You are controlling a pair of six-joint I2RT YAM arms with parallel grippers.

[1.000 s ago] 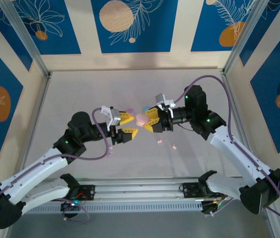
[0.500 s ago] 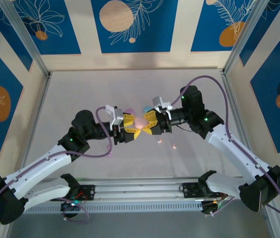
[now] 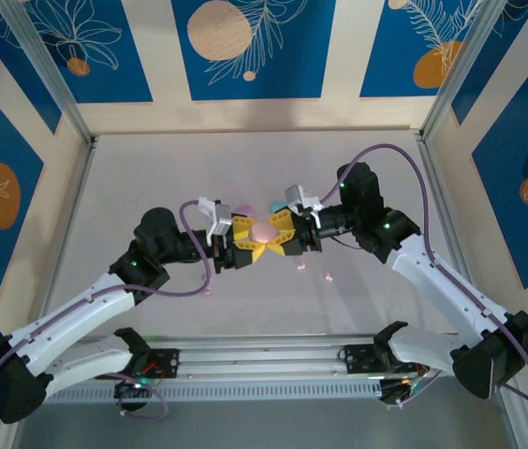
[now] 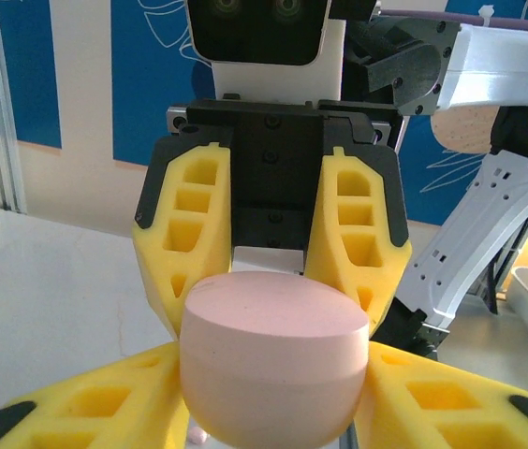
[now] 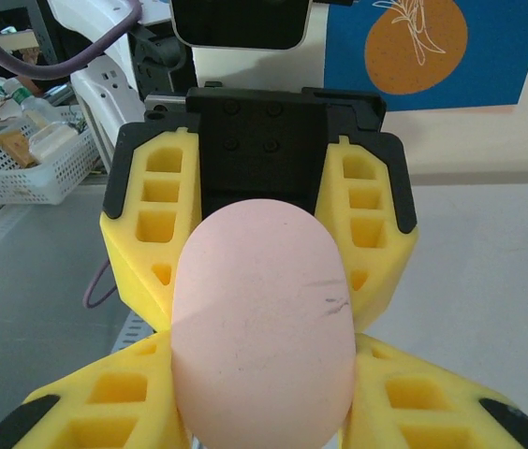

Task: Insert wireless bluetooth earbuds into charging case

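Pink charging case [image 3: 264, 230] held between left gripper [image 3: 251, 241] and right gripper [image 3: 276, 234], both sets of jaws closed narrowly on its sides. A tiny earbud [image 3: 302, 267] lies on the table [image 3: 152, 178] just nearward of the right gripper.

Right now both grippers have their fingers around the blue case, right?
Not quite: the case is pink, not blue, as the left wrist view shows. The left gripper and right gripper do both have their fingers around it.
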